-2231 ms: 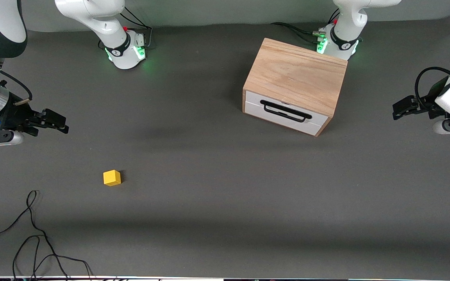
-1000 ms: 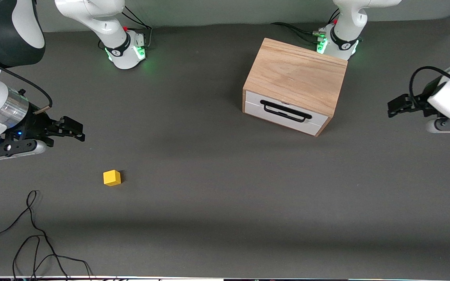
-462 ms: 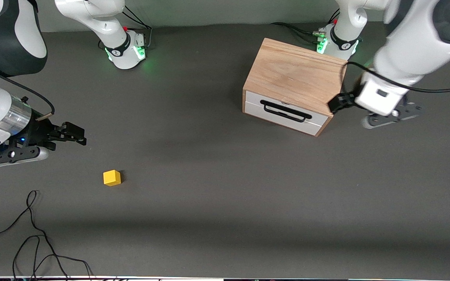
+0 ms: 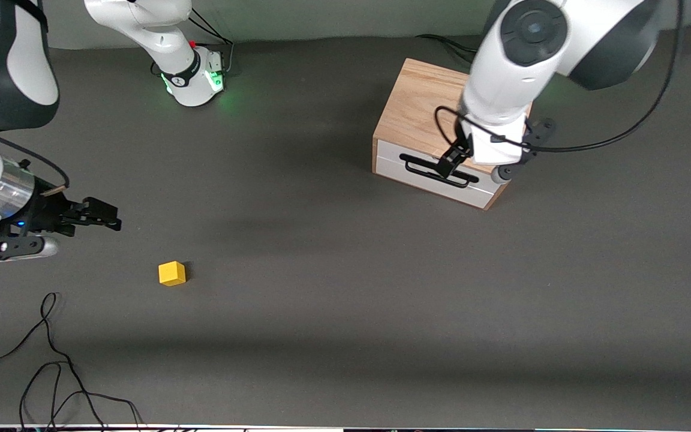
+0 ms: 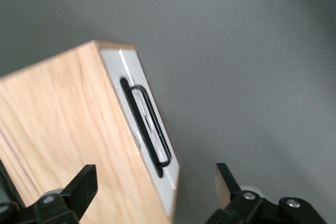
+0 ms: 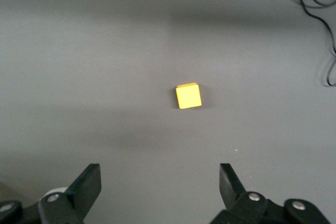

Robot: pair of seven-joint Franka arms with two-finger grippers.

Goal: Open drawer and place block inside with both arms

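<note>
The drawer [image 4: 429, 177] is shut in the light-wood box [image 4: 423, 102]; its white front and black bar handle [image 4: 438, 171] face the front camera. My left gripper [image 4: 450, 161] is open over the box's front edge, high above the handle. In the left wrist view its fingers [image 5: 155, 179] straddle the box's top front edge, with the white drawer front [image 5: 126, 69] and the handle [image 5: 149, 127] ahead of them. The yellow block [image 4: 171, 273] lies on the table toward the right arm's end. My right gripper [image 4: 105, 217] is open and empty over bare table short of the block, which the right wrist view shows [image 6: 188, 96] ahead of the open fingers [image 6: 157, 177].
A loose black cable [image 4: 51, 360] lies on the table nearer the front camera than the block, at the right arm's end; it also shows in the right wrist view [image 6: 320, 3]. The right arm's green-lit base [image 4: 192, 78] stands at the table's back edge.
My left arm has swung in from the table's end to over the box, bringing its gripper above the handle. My right gripper has shifted slightly, still short of the block.
</note>
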